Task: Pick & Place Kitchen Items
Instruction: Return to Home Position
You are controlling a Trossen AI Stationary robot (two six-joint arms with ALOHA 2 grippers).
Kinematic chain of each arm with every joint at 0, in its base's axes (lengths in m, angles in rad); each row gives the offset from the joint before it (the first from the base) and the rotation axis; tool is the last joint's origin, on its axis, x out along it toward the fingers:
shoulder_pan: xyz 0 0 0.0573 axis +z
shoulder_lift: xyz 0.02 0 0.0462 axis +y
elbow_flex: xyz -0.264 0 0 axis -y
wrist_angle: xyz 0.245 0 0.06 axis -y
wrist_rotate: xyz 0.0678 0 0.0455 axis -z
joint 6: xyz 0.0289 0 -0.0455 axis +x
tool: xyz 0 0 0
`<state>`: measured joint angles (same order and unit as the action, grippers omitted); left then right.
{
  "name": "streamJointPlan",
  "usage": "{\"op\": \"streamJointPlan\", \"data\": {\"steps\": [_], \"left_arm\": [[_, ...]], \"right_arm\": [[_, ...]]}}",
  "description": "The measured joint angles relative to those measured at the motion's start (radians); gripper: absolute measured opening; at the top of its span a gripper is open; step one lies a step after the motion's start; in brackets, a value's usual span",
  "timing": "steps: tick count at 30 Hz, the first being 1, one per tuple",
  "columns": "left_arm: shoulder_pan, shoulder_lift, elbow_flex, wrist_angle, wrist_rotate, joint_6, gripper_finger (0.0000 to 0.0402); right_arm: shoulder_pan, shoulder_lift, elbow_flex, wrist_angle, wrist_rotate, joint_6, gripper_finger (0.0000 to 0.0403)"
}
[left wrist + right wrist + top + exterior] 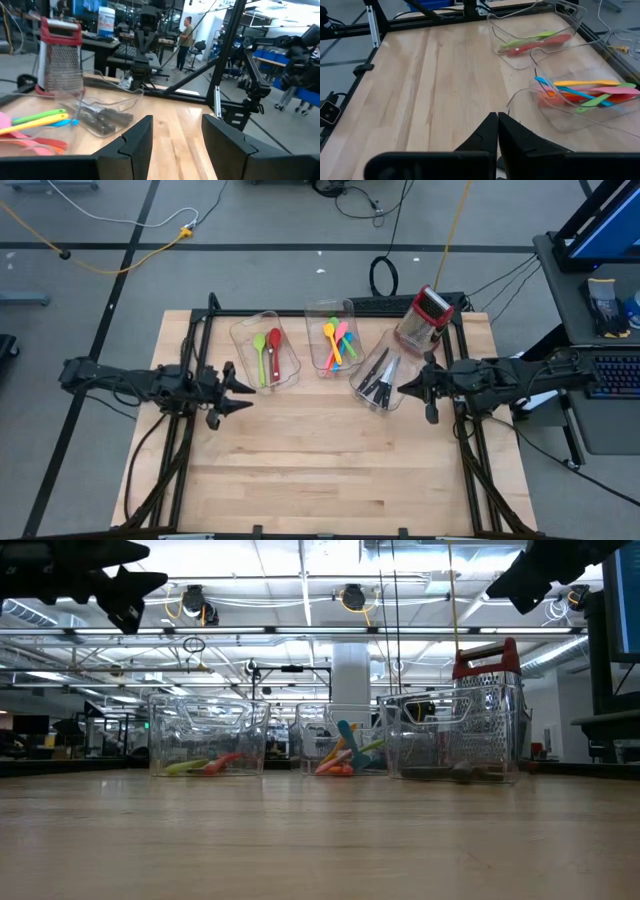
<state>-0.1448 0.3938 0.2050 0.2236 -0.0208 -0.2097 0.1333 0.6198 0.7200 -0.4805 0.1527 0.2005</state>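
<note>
Three clear bins hold the utensils. The left bin [266, 350] contains a green spoon [261, 356] and a red spoon [274, 352]. In the middle bin [333, 338] lie pink, orange, yellow, green and blue utensils [587, 92]. Black-handled knives [381, 376] rest in the right bin [381, 370]. My left gripper [243, 394] hovers open above the table, left of the bins. My right gripper [402, 387] is shut, raised beside the knife bin. Neither holds anything.
A red-topped metal box grater [424, 318] stands at the far right of the table, behind the knife bin. Black frame rails run along both table sides. Bare wood [330, 460] spreads across the near half of the table. A person stands far off in the room.
</note>
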Motion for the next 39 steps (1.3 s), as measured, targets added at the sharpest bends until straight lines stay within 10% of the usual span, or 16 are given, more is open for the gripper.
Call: {"op": "streamJointPlan", "data": {"steps": [11, 39], "left_arm": [[0.008, -0.182, 0.0, -0.171, 0.043, 0.064, 0.0172], [0.009, -0.186, 0.0, -0.224, 0.05, 0.154, 0.0173]], "right_arm": [[0.0, 0.0, 0.0, 0.012, 0.001, 0.052, 0.0009], [-0.002, -0.127, 0.0, 0.064, -0.183, -0.004, 0.0009]]}}
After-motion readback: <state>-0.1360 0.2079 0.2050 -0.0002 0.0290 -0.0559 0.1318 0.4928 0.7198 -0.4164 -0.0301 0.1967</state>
